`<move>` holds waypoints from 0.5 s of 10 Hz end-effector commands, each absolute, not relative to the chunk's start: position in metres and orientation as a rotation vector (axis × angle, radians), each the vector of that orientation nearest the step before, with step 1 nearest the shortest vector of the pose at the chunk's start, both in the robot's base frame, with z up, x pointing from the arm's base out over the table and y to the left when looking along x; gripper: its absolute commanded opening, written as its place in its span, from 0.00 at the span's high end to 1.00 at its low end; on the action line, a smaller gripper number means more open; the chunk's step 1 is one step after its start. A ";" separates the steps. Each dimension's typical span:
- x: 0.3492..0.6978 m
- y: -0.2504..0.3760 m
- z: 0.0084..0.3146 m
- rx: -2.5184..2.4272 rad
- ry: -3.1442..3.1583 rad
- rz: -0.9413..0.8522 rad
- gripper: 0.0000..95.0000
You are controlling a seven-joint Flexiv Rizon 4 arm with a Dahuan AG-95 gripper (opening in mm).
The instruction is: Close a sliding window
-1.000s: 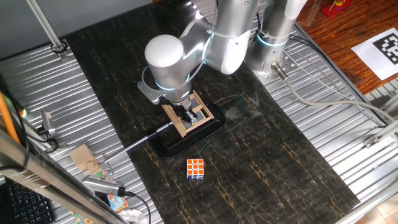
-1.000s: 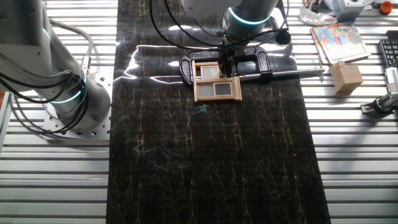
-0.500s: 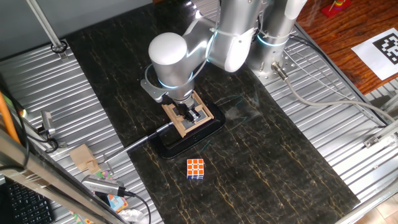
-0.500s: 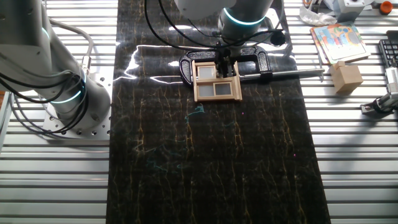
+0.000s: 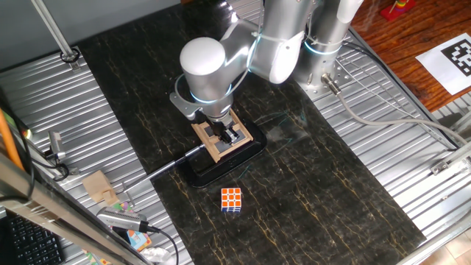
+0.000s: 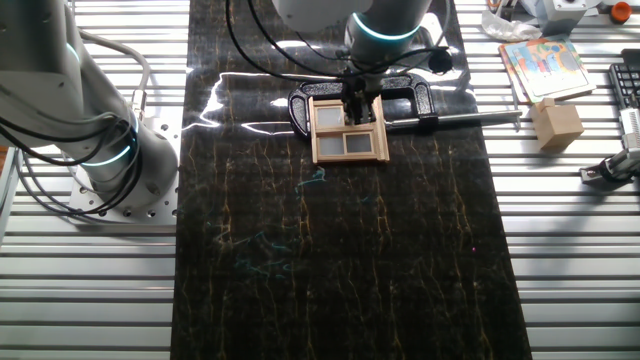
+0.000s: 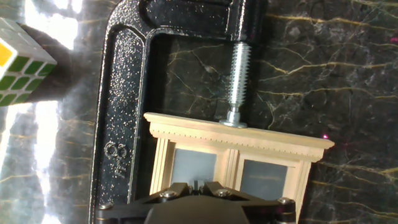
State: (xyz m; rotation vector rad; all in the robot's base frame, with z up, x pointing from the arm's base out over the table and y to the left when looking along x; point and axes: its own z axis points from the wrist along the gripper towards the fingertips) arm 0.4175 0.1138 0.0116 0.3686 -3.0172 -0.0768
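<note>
light wood window [image 6: 349,130] clamped [image 7: 124,93] to table, stiff, light, likely fragile; push the sash edge. gripper [image 6: 358,100] down on it, can't tell jaw opening or hold.

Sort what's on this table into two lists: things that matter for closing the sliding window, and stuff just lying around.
Part of the job:
- sliding window
- gripper, down on the window's sash
- black C-clamp holding the window frame

Just lying about:
- puzzle cube
- wooden block
- colourful booklet
</note>
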 end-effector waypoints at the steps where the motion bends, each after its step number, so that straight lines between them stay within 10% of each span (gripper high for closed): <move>1: 0.416 0.114 0.012 0.365 -3.016 -0.076 1.00; 5: 0.425 0.114 0.017 0.352 -3.035 -0.054 1.00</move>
